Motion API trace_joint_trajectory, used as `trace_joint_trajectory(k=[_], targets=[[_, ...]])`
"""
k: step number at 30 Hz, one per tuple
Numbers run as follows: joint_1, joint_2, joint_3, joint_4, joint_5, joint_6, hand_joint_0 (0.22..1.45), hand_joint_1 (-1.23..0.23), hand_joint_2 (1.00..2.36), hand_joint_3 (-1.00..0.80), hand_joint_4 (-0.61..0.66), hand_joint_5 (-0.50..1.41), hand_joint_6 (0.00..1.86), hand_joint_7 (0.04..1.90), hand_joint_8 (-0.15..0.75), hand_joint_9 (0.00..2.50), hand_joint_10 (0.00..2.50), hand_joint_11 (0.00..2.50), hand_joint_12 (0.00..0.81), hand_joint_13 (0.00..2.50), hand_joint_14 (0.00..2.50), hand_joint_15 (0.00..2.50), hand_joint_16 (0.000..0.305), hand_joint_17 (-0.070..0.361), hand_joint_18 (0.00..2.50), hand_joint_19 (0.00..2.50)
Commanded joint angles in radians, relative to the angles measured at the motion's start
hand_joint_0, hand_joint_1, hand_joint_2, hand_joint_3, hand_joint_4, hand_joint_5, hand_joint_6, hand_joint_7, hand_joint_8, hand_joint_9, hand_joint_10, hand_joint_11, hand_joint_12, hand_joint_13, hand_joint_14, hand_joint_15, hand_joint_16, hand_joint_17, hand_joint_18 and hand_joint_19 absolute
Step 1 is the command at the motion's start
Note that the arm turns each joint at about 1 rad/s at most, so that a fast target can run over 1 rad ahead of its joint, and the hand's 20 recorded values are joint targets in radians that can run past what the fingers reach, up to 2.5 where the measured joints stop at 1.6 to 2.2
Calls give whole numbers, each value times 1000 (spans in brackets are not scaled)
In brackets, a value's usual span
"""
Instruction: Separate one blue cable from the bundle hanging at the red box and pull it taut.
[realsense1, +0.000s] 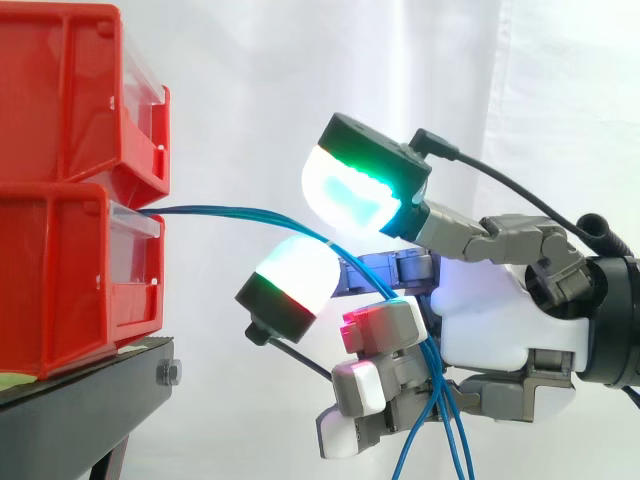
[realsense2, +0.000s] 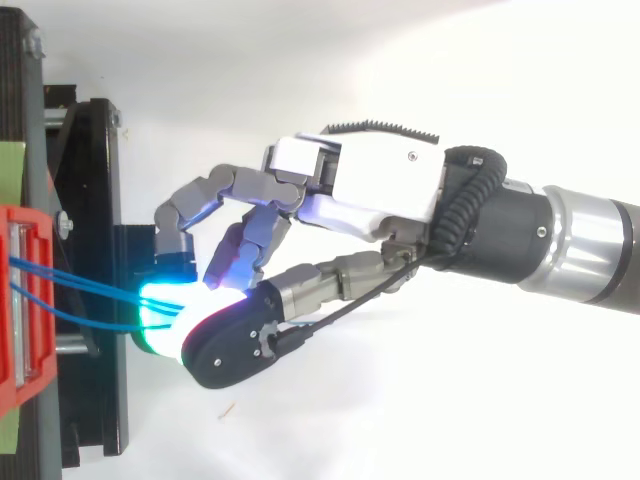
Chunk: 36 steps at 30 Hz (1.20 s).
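Observation:
Two stacked red boxes (realsense1: 60, 280) stand at the left on a black stand (realsense1: 80, 400). A bundle of thin blue cables (realsense1: 250, 215) leaves the gap between the boxes, arcs to the right and drops down through my hand (realsense1: 490, 310). The strands pass between a green-glowing fingertip (realsense1: 350, 195) above and a white-glowing one (realsense1: 295, 270) below, then run past the curled lower fingers (realsense1: 380, 345) and hang below them. In the top view the cables (realsense2: 80, 290) run from the red box (realsense2: 20, 300) into the closed glowing fingertips (realsense2: 165, 305) of my hand (realsense2: 370, 185).
A white curtain hangs behind the work. The stand's black frame (realsense2: 95, 250) sits close under my fingertips in the top view. The arm's grey wrist (realsense2: 590, 250) comes in from the right.

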Motion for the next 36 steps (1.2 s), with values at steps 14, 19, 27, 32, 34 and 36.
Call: trace_joint_trajectory(k=[14, 19, 27, 32, 34, 36], targets=[[1, -1, 0, 3, 3, -4, 737, -925, 1005, -419, -14, -166, 929, 1043, 328, 1155, 20, 1067, 344, 1041, 24, 642, 38, 86, 850, 585], [4, 0, 0, -4, 3, -8, 588, -762, 1000, -500, 84, -154, 910, 997, 344, 1209, 19, 1045, 341, 1047, 22, 630, 38, 86, 852, 609], [4, -1, 0, -4, 5, -8, 540, -448, 1000, -500, 92, -131, 881, 1024, 352, 1286, 18, 1001, 351, 1097, 22, 625, 40, 89, 915, 627], [4, 0, 0, -2, 5, -8, 618, -554, 1008, -381, 72, -125, 893, 1119, 356, 1300, 18, 1015, 350, 1108, 23, 646, 39, 87, 910, 655], [4, 0, 0, 1, 5, -10, 613, -622, 1009, -297, 93, -119, 893, 1136, 390, 1324, 17, 1002, 381, 1141, 22, 624, 45, 101, 966, 609], [4, -1, 0, 3, 5, -10, 613, -722, 1008, -210, 108, -122, 904, 1094, 410, 1303, 16, 996, 398, 1153, 19, 623, 48, 109, 997, 591]])
